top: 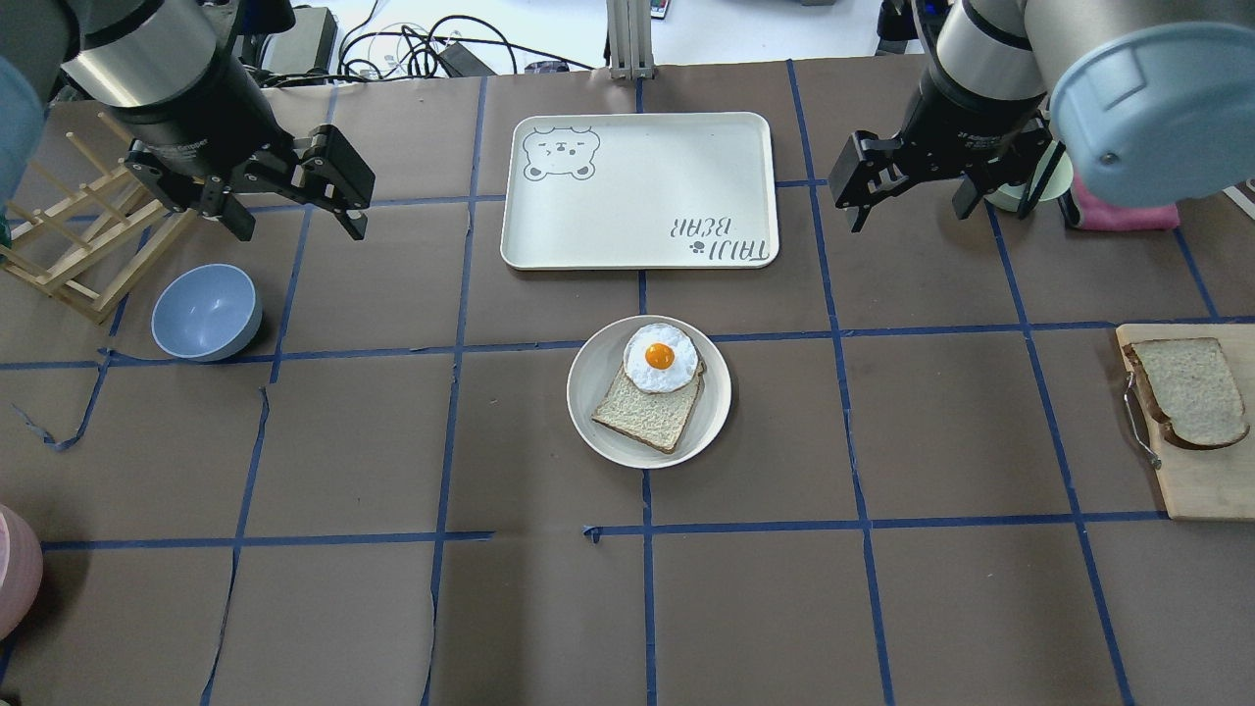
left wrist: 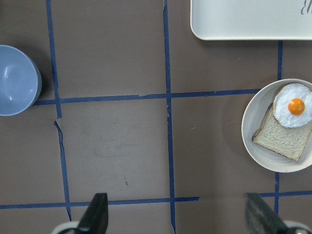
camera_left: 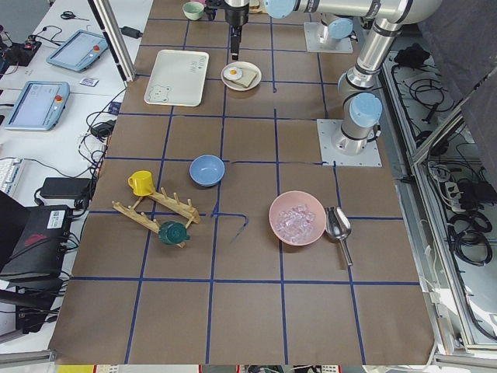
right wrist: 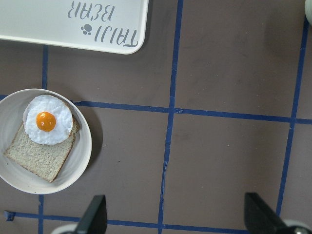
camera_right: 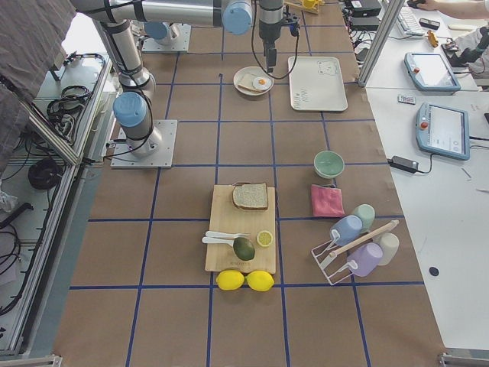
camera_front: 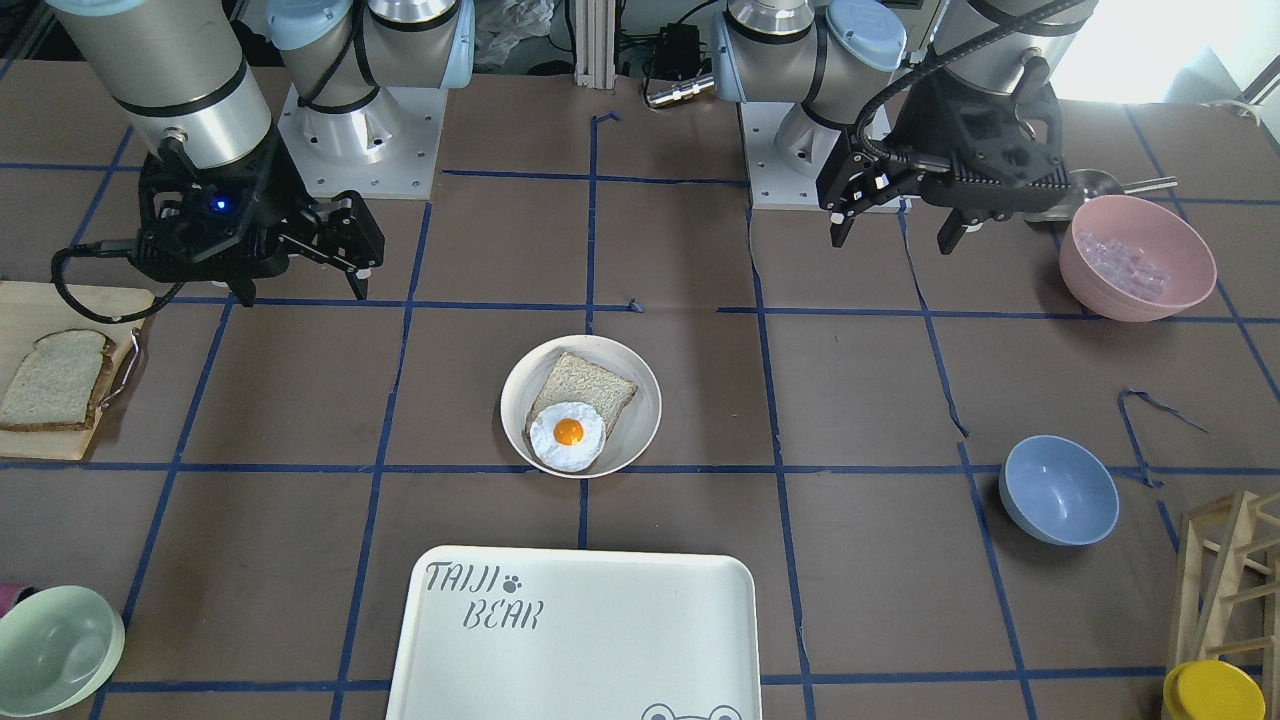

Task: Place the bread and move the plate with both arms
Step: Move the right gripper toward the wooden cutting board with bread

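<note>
Both arms hang above the table with nothing in them; the left gripper [top: 297,227] hovers near the blue bowl [top: 206,312], its jaws spread wide and empty; the right gripper [top: 910,216] hovers to the right of the TAIJI BEAR tray [top: 637,186], likewise spread wide and empty. Each wrist camera looks straight down between parted fingertips at bare table, so neither arm is committed to a grasp yet.

The bread [top: 1188,390] lies flat on the wooden cutting board [top: 1206,480] on the robot's right, beside an avocado, a cut lemon and white utensils; that puts it on the right arm's side, so that arm is probably the one to fetch it. The plate [top: 711,427] sits at the centre, between the two arms and just in front of the tray; it carries a smaller squarish slice [top: 647,412] with a fried egg [top: 661,357] overlapping its far corner. The domed slice likely goes on top of that stack; the central spot lets both grippers reach opposite sides of the rim for the shared move. Neither step looks begun.
</note>
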Robot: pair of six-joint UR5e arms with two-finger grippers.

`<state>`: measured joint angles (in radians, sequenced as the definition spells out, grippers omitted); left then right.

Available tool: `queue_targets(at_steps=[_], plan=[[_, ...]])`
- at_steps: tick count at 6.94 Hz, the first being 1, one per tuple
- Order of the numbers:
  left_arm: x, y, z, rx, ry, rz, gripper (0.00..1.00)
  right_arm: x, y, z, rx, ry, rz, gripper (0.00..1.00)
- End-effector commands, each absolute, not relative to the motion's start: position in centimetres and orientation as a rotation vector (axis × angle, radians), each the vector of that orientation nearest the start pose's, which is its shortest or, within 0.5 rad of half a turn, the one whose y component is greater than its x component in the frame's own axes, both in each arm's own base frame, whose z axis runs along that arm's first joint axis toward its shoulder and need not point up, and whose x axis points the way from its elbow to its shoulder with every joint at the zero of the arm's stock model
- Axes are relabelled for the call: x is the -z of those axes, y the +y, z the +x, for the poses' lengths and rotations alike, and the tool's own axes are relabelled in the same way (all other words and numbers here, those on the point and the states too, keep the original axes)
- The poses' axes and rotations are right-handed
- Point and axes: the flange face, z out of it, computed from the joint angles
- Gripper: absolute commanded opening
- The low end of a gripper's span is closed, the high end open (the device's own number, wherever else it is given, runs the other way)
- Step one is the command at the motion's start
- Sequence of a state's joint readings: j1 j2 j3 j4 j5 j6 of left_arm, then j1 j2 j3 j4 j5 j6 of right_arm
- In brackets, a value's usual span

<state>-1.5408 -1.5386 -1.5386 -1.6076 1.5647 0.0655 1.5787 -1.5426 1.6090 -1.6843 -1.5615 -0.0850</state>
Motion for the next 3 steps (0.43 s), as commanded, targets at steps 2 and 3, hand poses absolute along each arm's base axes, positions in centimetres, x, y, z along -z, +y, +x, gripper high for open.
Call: queue_targets(at_steps=[2,3], plan=[[-51.59,-48.41,-11.9,0.046,3.144,0.056,1.0,-47.06,-50.4,13.84,0.087,3.127,-0.145,1.0],[-51.57,-48.38,-11.99,0.044,3.146,0.058,1.0,-47.14,-50.35,13.84,0.09,3.127,-0.145,1.0]])
